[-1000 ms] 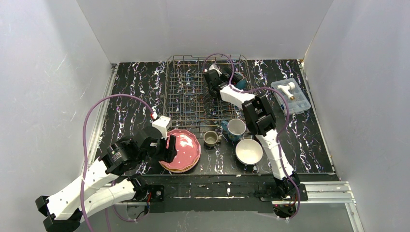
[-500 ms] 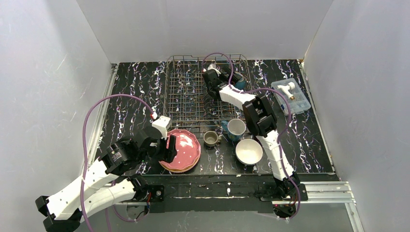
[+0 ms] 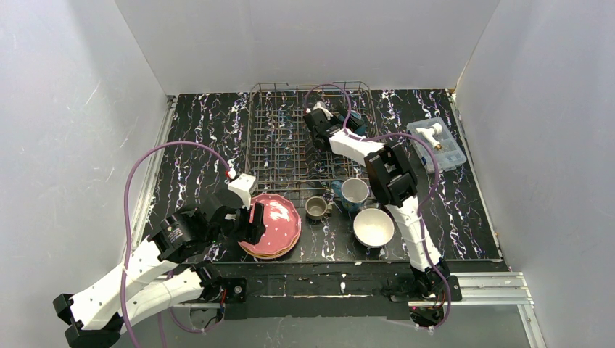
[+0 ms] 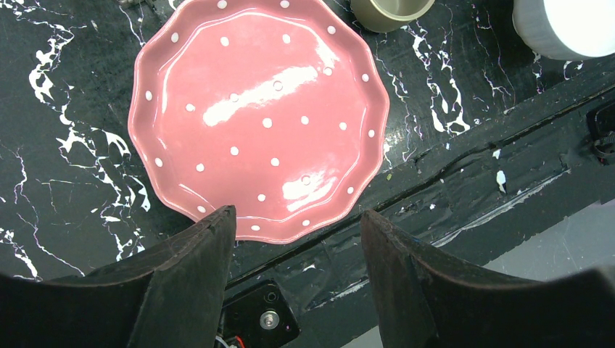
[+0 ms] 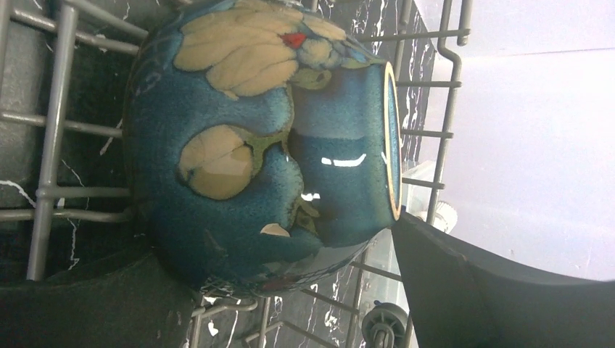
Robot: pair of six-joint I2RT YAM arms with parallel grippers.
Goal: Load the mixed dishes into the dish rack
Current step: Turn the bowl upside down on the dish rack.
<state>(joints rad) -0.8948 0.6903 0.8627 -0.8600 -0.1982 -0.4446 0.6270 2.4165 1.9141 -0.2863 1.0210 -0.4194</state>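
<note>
The left arm (image 3: 138, 279) and right arm (image 3: 413, 232) are white shells broken by chunky black joint housings. Just behind the left gripper (image 4: 296, 217) sits a white block (image 3: 243, 185), and a purple cable (image 3: 167, 148) loops back from it. Another purple cable (image 3: 330, 87) trails behind the right gripper (image 5: 272, 239). The fingers (image 4: 196, 283) are matte black wedges.

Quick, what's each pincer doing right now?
Left pincer: open, empty, hovering over the pink plate.
Right pincer: wide open around the teal mug lying in the dish rack.
</note>
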